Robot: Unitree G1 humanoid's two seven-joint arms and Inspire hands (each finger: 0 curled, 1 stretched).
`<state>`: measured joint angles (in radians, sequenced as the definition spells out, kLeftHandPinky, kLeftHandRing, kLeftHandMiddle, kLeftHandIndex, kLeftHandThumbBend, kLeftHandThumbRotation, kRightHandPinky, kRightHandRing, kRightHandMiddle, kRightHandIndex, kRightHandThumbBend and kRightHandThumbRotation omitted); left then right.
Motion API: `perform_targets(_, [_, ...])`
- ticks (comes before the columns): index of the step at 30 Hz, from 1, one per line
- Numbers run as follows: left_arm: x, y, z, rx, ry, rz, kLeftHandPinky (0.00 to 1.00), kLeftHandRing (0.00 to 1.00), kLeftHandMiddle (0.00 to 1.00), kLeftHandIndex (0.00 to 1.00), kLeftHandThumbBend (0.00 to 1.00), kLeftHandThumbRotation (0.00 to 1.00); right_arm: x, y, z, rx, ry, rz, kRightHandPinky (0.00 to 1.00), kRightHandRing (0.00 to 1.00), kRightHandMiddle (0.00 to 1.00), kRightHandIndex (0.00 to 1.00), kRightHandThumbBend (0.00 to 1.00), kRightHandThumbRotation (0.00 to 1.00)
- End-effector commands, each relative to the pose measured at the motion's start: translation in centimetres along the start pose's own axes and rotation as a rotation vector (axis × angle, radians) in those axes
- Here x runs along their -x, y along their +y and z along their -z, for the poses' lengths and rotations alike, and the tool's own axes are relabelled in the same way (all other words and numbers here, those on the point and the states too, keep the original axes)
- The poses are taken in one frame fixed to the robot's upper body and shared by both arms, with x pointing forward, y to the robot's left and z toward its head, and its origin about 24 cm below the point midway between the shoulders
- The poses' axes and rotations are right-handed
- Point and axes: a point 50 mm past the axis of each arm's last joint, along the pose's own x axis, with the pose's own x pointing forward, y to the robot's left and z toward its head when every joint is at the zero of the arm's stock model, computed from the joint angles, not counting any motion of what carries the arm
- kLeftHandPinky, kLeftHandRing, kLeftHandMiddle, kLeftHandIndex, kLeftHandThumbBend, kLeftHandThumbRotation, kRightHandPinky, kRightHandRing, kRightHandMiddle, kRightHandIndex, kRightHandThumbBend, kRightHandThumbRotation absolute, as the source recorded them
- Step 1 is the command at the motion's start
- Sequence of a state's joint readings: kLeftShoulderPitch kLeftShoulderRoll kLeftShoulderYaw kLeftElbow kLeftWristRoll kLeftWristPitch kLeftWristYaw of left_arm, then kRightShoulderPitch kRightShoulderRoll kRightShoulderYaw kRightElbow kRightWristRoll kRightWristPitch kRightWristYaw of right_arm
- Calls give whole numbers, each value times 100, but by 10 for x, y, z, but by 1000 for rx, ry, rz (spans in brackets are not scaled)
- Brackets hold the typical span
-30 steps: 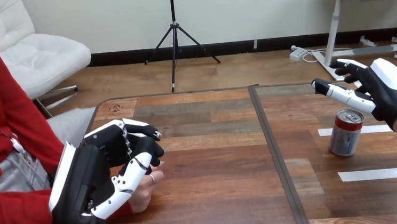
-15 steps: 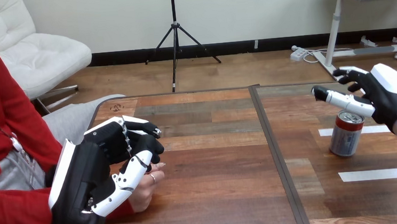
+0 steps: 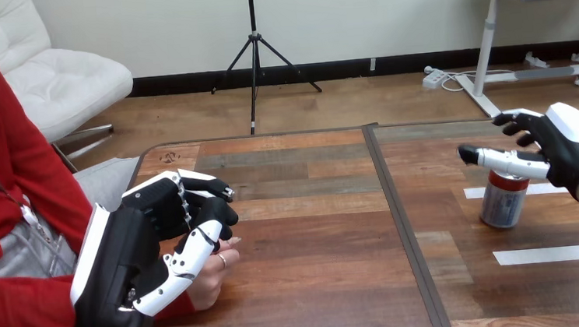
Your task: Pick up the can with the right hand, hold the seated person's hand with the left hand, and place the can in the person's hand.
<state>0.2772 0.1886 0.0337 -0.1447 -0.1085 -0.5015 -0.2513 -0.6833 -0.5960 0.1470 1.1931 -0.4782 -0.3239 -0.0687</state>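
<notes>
In the head view, your right hand (image 3: 558, 146) has dropped over the last second. It was poised above and to the right of the can (image 3: 503, 203); now its thumb lies just across the can's lid. The fingers are spread wide behind the can and nothing is gripped yet. The can has not moved: it stands upright on the bench (image 3: 319, 286), between two white tape strips (image 3: 547, 254).

Well to the left of the can, your left hand (image 3: 135, 269) is as it was, with fingers and thumb curled above the person's hand (image 3: 211, 275), which rests on the bench.

So the holding half isn't settled yet, and the pick-up is the step in hand. I'd judge you need the palm lower beside the can's wall before you close, because a thumb on the lid alone could tip it.
</notes>
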Motion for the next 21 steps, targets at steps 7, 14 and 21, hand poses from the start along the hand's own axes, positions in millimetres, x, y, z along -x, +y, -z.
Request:
perform_targets(7, [-12, 5, -10, -22, -63, -3, 30, 40, 47, 51, 29, 34, -14, -24, -23, -18, -29, 46, 70, 82, 86, 86, 100, 60])
perform_targets(14, [-12, 5, -11, -31, -64, -9, 30, 39, 46, 51, 29, 33, -14, -22, -20, -34, 9, 22, 72, 84, 87, 86, 100, 53])
perform_targets(21, [-12, 5, -10, -35, -61, -10, 30, 39, 46, 51, 29, 33, -14, -20, -19, -19, 20, 13, 71, 83, 87, 85, 100, 51])
